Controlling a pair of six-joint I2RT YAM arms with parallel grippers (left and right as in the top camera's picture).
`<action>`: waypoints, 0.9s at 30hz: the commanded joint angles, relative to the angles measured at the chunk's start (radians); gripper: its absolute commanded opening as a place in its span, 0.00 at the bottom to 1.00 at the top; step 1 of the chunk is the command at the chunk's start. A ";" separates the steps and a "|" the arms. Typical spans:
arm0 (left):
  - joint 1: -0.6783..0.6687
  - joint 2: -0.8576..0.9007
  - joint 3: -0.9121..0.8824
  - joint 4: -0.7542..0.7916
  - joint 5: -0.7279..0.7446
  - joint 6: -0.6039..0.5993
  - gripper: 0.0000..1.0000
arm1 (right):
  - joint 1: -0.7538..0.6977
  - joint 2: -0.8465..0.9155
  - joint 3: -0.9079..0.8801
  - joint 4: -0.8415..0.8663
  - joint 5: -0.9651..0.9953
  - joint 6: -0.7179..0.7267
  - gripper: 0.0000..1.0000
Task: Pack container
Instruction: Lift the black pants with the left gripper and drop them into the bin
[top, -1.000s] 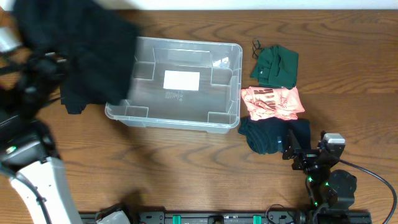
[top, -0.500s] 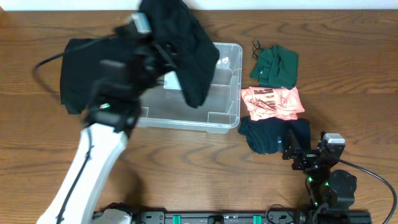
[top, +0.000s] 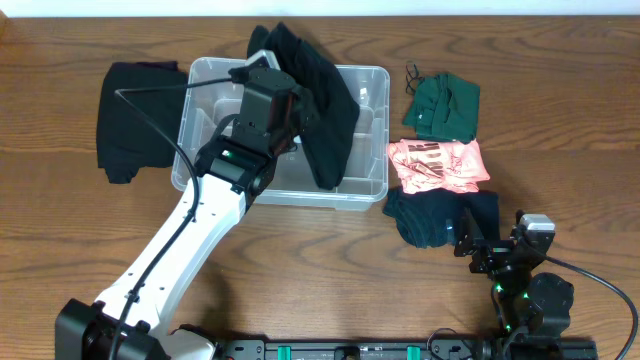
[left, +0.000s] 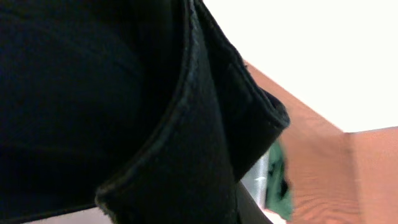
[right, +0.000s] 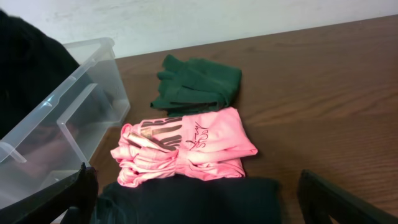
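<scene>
The clear plastic container (top: 285, 192) stands at the table's upper middle. My left gripper (top: 288, 102) is over its middle, shut on a black garment (top: 325, 110) that hangs into the bin and drapes over its far rim. In the left wrist view this black garment (left: 124, 106) fills the left and middle of the picture and hides the fingers. My right gripper (top: 488, 240) is open and empty at the lower right, its fingers (right: 199, 202) spread just over a dark folded garment (right: 193, 199). The container's corner (right: 62, 124) shows at the left of the right wrist view.
Right of the bin lie a green garment (top: 443, 105), a pink printed garment (top: 437, 165) and a dark garment (top: 435, 218). Another black garment (top: 130, 120) lies left of the bin. The pink garment (right: 186, 146) and the green garment (right: 196, 81) also show in the right wrist view.
My left arm has swung from the far left to over the bin, carrying the black garment, and lowered it into the container. The right arm has not moved.
</scene>
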 joint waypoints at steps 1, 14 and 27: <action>-0.002 0.011 0.014 -0.039 -0.030 0.003 0.06 | 0.014 -0.005 -0.002 -0.002 0.003 0.008 0.99; -0.023 0.011 0.012 -0.347 -0.011 -0.108 0.06 | 0.014 -0.005 -0.002 -0.002 0.003 0.007 0.99; 0.039 -0.188 0.012 -0.427 -0.097 -0.107 0.97 | 0.014 -0.005 -0.002 -0.002 0.003 0.008 0.99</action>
